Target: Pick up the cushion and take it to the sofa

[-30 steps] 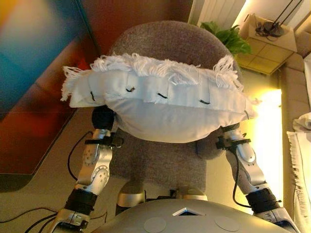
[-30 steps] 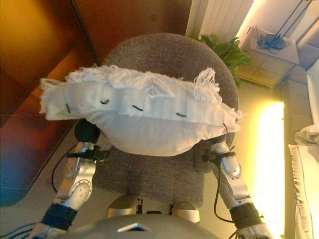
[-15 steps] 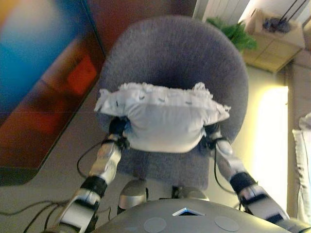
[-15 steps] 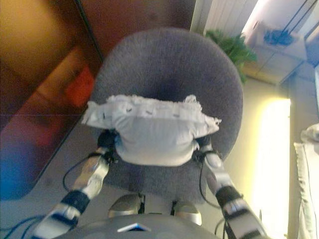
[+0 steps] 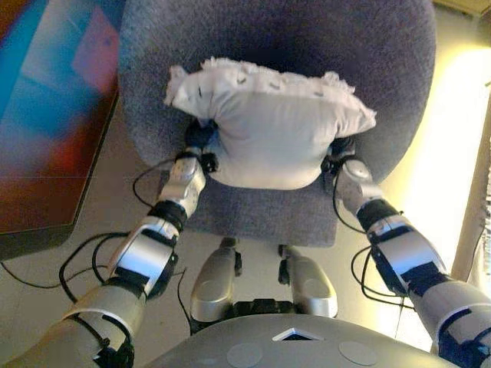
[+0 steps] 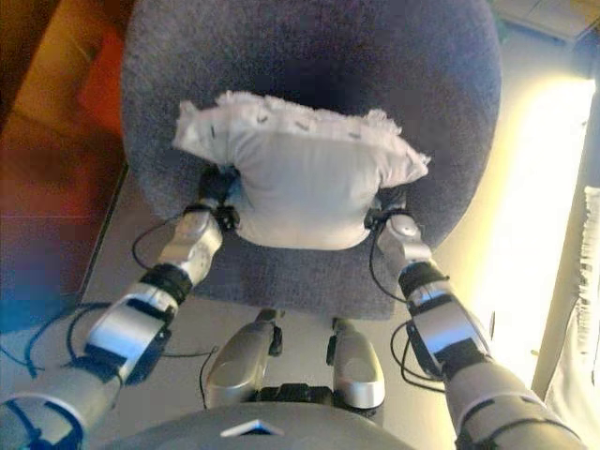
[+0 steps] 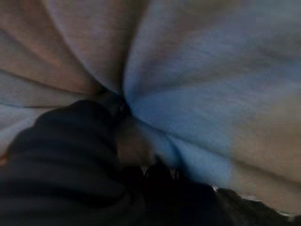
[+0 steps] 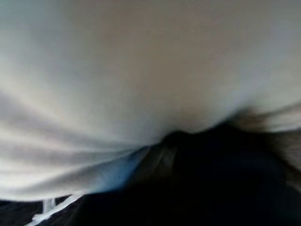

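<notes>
Cushion (image 5: 272, 130) at frame centre, over the chair (image 5: 383, 69), pressed between left hand (image 5: 201, 138) and right hand (image 5: 337, 149) at its sides. Both hands pressing into fabric, cushion held between them. Risk: soft filling gives, cushion slips down onto chair during carry

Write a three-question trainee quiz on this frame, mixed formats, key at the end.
1. True or false: the cushion is held between the left hand and the right hand.
2. What is beneath the cushion? A) a wooden table B) a grey armchair C) a basket
3. Fill in: the cushion's far edge carries a white ____.

Key: 1 true; 2 B; 3 fringe.
</notes>
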